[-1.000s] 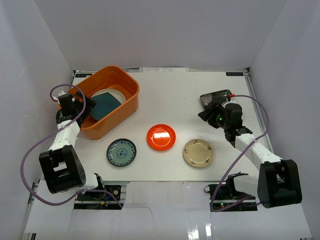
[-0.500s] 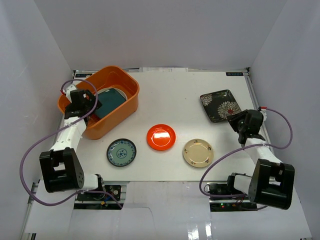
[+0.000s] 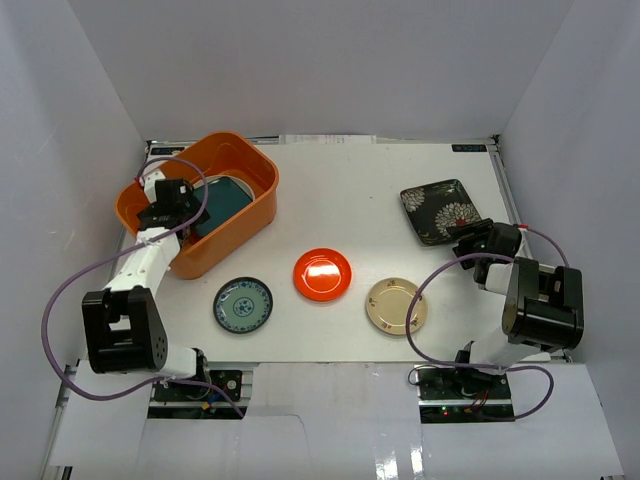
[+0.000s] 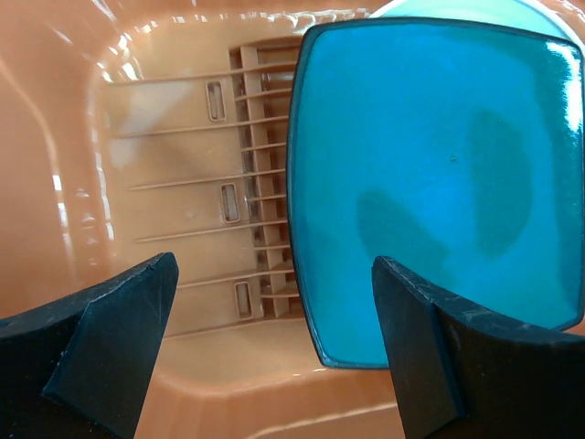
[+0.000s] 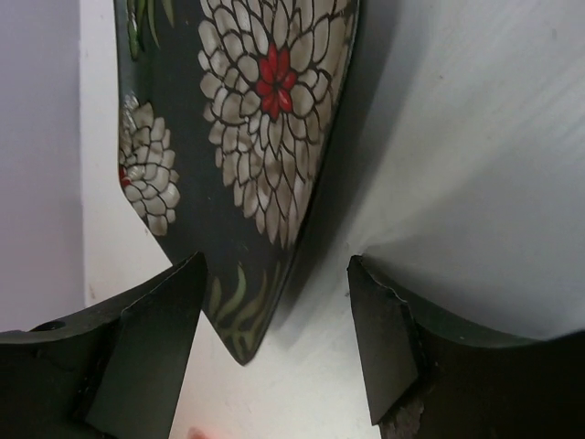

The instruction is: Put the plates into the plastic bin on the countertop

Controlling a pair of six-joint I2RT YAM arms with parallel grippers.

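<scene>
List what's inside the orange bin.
Teal square plate in the bin, overlapping a pale round plate whose edge alone shows. Anything under them is covered.

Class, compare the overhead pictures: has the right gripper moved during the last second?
Yes. The right gripper has drawn back off the black floral plate toward the near right, now at its near corner.

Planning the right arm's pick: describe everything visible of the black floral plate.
The black floral plate is square with rounded corners, glossy dark, with white red-centred flowers and green leaves. It lies flat on the countertop at far right. The open right gripper frames its near corner, apparently not touching.
</scene>
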